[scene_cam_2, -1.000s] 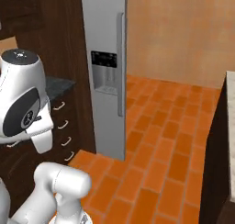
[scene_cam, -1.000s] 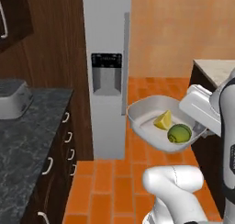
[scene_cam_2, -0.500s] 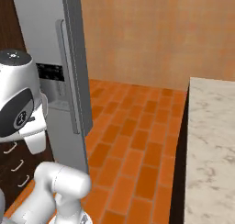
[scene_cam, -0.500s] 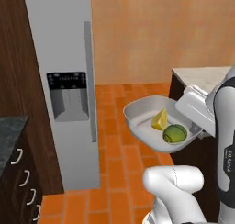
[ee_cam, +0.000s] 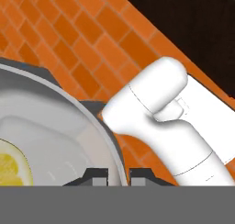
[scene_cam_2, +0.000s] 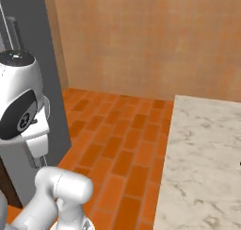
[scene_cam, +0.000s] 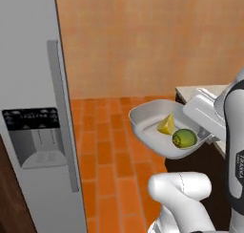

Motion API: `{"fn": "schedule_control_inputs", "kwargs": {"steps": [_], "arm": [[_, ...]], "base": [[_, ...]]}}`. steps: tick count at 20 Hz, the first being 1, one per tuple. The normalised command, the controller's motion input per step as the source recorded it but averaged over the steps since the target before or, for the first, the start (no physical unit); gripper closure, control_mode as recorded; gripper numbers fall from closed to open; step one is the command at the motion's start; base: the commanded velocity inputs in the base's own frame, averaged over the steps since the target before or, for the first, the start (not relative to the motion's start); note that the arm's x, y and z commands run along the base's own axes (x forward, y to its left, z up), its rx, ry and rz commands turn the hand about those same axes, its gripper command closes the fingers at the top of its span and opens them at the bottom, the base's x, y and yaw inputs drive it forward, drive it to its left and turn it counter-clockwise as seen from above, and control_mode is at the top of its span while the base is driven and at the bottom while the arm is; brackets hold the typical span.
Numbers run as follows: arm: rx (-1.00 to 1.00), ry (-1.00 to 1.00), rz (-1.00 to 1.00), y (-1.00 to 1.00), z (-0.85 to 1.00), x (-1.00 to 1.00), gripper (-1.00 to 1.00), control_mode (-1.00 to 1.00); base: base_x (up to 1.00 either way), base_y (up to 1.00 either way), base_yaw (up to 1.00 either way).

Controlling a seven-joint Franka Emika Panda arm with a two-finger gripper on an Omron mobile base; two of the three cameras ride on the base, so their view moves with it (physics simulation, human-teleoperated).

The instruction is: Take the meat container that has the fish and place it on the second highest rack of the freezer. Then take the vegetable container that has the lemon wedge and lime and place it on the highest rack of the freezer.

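The gripper point(ee_cam: 114, 175) is pinching the rim of the vegetable container point(scene_cam: 147, 127), its two dark tips closed down on either side of the thin wall, so the shallow white tray is being carried in the air over the brick floor point(scene_cam: 102, 160), out in front of the arm and to the right of the grey freezer door point(scene_cam: 33, 108). Inside it, the lemon wedge point(scene_cam: 166, 125) and the lime point(scene_cam: 184, 138) are sitting loose near the gripped side, the lime just beside the wedge.

The container is looking stiff and light, a rigid moulded tray, but it is being held by one edge only, so its weight is hanging off the grip like a lever and any tilt is likely to send the round lime rolling. The smooth rim is probably slippery between small pads; a hold squarely across the wall, kept level, seems the safest. The freezer door is standing open, and the marble tabletop point(scene_cam_2: 202, 149) is lying off to the right.
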Motion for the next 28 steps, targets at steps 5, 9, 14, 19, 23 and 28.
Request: {"fn": "schedule_control_inputs", "kwargs": {"steps": [5,9,14,19,23,28], "arm": [[0.0,0.0,0.0,0.0,0.0,0.0,1.0,1.0],[0.0,0.0,0.0,0.0,0.0,0.0,1.0,1.0],[0.0,0.0,0.0,0.0,0.0,0.0,1.0,1.0],[0.0,0.0,0.0,0.0,0.0,0.0,1.0,1.0],[0.0,0.0,0.0,0.0,0.0,0.0,1.0,1.0],[0.0,0.0,0.0,0.0,0.0,0.0,1.0,1.0]], "base": [[1.0,-0.37,0.0],[1.0,-0.37,0.0],[1.0,-0.38,0.09],[1.0,-0.26,0.26],[0.92,-0.08,0.58],[0.61,0.0,0.72]]}}
